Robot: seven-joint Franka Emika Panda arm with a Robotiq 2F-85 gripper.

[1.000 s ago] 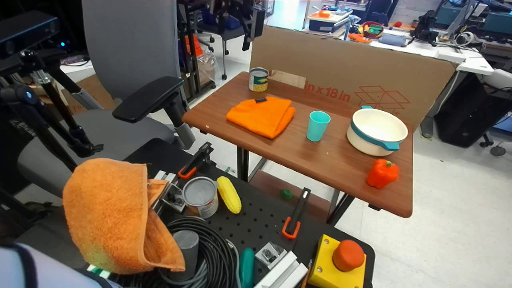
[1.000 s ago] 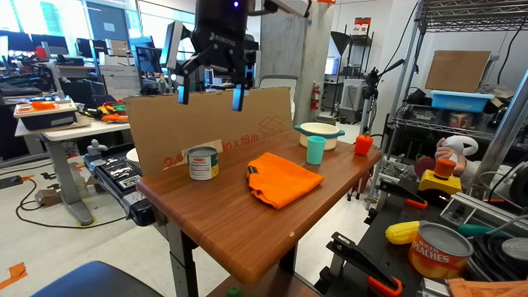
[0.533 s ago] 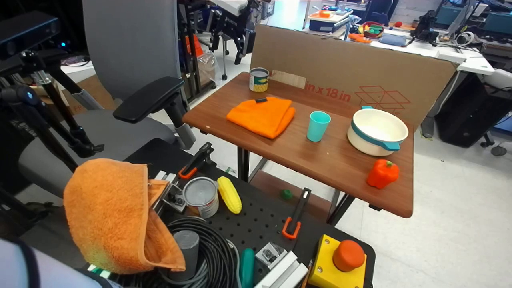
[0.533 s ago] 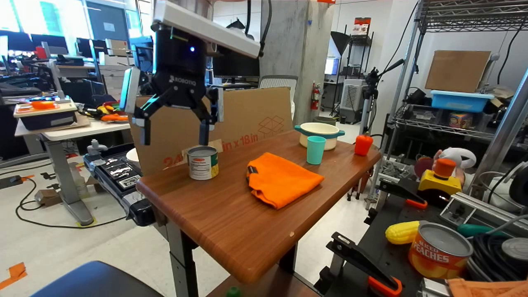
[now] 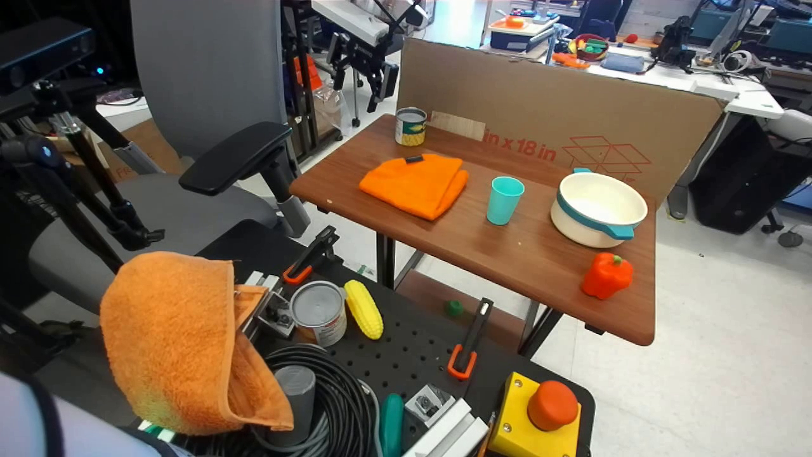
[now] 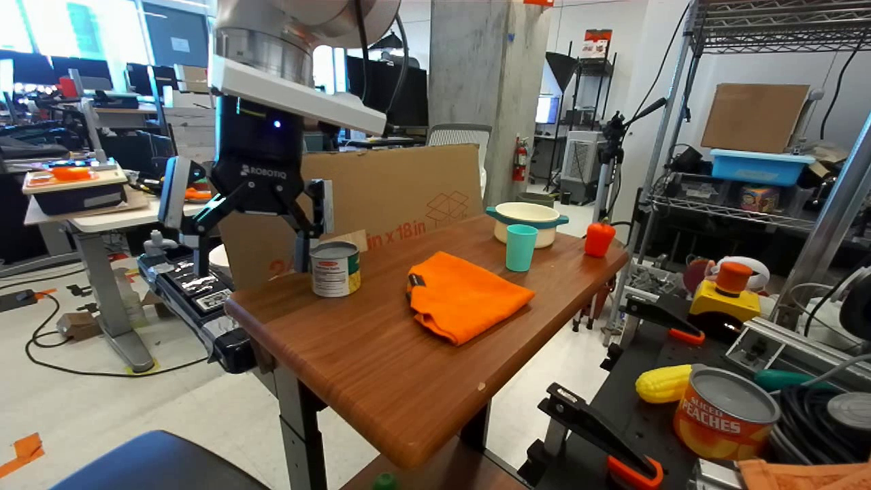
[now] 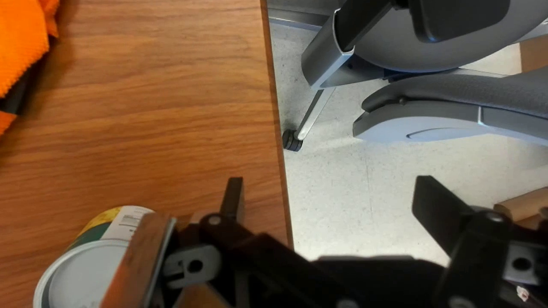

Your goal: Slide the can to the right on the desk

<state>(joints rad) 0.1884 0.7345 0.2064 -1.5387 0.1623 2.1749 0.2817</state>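
Nearest in the wrist view, we see the gripper (image 7: 329,184) across the lower frame, jaws wide apart. Just beside it, lower left, the can (image 7: 90,273) stands upright on the desk (image 7: 162,128). An orange cloth (image 7: 19,42) lies upper left; beyond the desk's edge, upper right, a grey chair (image 7: 449,94).

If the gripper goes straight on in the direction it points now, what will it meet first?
The gripper points down, so probably the desk, near its edge: the finger nearer the can seems above it, the other finger above the floor. Depth is unclear.
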